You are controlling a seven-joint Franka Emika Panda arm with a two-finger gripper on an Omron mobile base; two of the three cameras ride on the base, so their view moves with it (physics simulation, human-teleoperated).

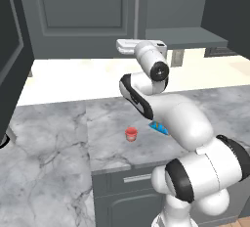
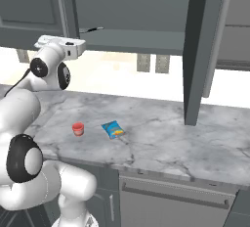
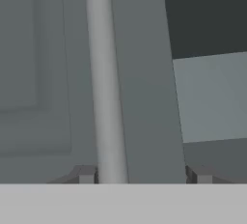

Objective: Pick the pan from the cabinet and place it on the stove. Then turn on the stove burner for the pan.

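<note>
Silver bar handle (image 3: pixel 107 97) of the left cabinet door (image 3: pixel 43 73) sits between the gripper (image 3: pixel 144 175) tips.
Jaws apart, not clamped; door-opening step, next calls for closing on it, then pulling.

In the hand view the silver bar handle (image 3: pixel 105 78) of the cabinet (image 3: pixel 43 73) runs off the top edge, and its lower end is cut by the bottom band, between the two finger tips (image 3: pixel 87 175). In the left base view the arm covers most of the blue packet (image 1: pixel 159 128) at centre. In the right base view the open cabinet door (image 2: pixel 202 45) at upper right runs past the top edge, and the pan cannot be made out inside.
</note>
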